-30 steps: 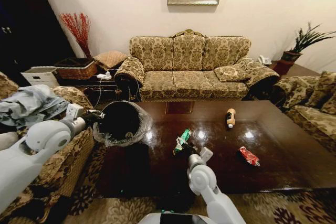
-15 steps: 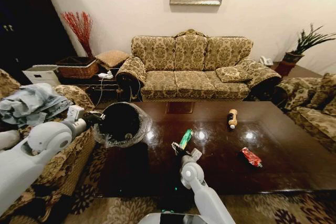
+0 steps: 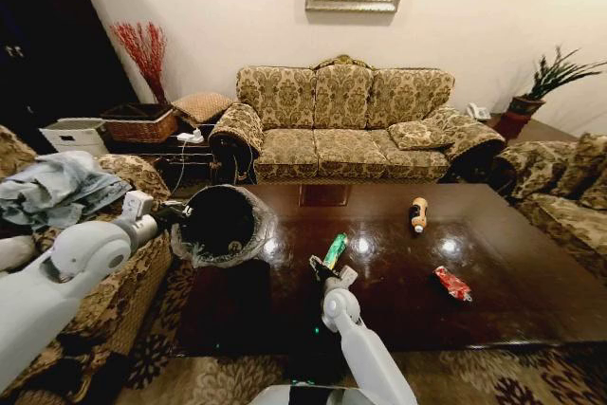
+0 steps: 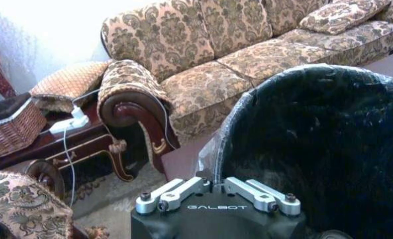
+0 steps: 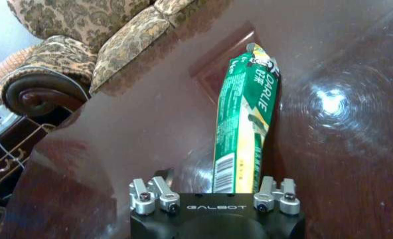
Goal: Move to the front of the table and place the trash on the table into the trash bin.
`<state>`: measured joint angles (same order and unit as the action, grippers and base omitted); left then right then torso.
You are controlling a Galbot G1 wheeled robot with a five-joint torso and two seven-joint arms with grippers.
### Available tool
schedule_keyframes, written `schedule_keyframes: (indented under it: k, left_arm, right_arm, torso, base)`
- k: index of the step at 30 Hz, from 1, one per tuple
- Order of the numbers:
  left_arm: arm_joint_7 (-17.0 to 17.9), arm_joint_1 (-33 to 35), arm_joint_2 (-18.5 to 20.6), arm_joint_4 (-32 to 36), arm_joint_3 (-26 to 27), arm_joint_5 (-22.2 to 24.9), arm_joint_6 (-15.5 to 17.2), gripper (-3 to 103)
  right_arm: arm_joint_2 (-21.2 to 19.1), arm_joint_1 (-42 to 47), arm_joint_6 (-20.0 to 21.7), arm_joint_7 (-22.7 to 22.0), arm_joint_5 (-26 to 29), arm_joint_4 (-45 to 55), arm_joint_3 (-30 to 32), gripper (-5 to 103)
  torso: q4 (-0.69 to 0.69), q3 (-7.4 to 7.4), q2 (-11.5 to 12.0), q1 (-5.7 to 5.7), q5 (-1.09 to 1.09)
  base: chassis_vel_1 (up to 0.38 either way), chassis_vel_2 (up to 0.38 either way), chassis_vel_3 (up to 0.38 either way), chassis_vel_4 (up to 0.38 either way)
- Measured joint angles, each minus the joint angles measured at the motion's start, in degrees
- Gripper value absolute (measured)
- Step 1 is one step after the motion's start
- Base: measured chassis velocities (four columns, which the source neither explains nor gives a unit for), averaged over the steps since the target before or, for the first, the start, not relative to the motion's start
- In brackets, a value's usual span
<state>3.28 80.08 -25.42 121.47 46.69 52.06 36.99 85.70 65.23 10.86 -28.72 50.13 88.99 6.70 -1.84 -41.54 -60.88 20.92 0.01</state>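
Head: trash bin (image 3: 220, 223) tilted, held at its rim by left gripper (image 3: 175, 212) beside table (image 3: 512, 301) — right gripper (image 3: 323, 270) has come down to green wrapper (image 3: 335, 250) | Left wrist: fingers (image 4: 173, 191) clamp liner rim, inside dark | Right wrist: fingers (image 5: 150, 191) closing on wrapper.

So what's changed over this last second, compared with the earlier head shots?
The right gripper has come down to the green wrapper and is closing on it. The left gripper still holds the bin tilted. Bottle and red wrapper stayed on the table.
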Motion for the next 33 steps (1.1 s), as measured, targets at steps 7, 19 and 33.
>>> schedule_keyframes:
  k: [7,19,33]
  left_arm:
    - [-0.02,-0.16,-0.10,-0.12,-0.23,-0.05,-0.34,0]
    - [0.01,-0.12,-0.29,-0.12,-0.24,-0.21,-0.70,0]
    - [0.03,-0.02,-0.65,-1.92,-0.20,-2.46,-2.50,0]
  right_arm:
    - [-0.57,0.32,0.38,-0.34,-0.46,0.72,-0.19,57]
    - [-1.02,0.66,0.69,-1.77,-0.13,4.19,0.38,21]
    - [-5.22,8.32,3.71,6.58,14.35,26.43,7.79,0]
  torso:
    - [-0.01,-0.01,0.00,0.00,0.01]
    - [0.01,0.00,0.01,0.00,-0.01]
    - [0.01,0.01,0.00,0.00,-0.01]
  base:
    - [0.000,0.000,0.000,0.000]
    - [0.000,0.000,0.000,0.000]
    - [0.000,0.000,0.000,0.000]
